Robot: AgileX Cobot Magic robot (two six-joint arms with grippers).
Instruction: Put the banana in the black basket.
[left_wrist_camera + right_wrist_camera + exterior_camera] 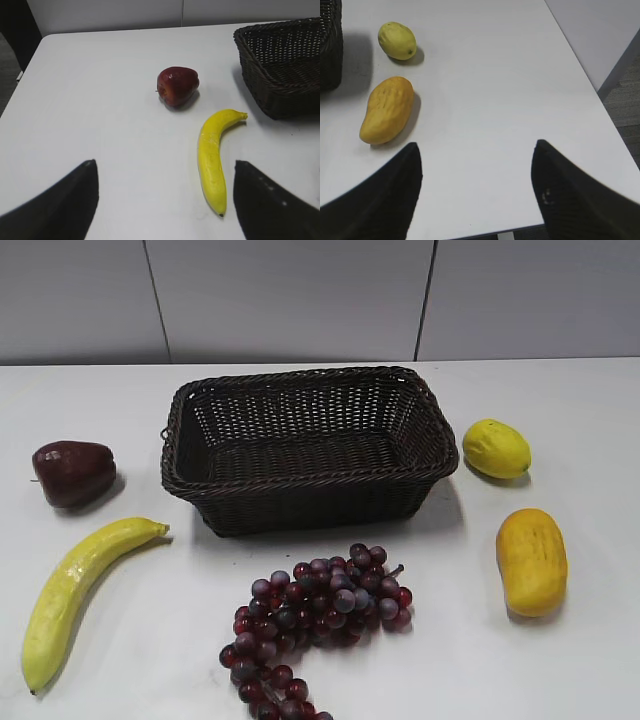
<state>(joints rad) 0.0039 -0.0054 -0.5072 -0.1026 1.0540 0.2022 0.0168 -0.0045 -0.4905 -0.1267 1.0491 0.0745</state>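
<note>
White bench (580,660) fills my exterior feed, and I read it from the left. At the far left sits a dark red apple-like fruit (73,472). Just in front of it lies the banana (77,592), flat on the bench, its stem end pointing up toward the basket's near left corner and its other tip reaching toward my near edge. It is close to that corner but apart from it, and apart from the red fruit too. The black basket (190,475) stands upright in the middle with nothing inside that I can see. In front of it a bunch of purple-red grapes (320,615) sprawls toward the near edge. To the right of the basket lies a small yellow lemon (496,448), and nearer me a stubby orange-yellow fruit (531,560).

Neither arm shows in that feed. On my left wrist feed, the left claw (165,200) hangs above the bench with its fingers spread wide and nothing held; the banana lies between them, lower down on the bench, with the red fruit beyond. On the right wrist feed, the right claw (475,192) is likewise spread wide and empty over bare bench, with the orange-yellow fruit and the lemon off to its left.
</note>
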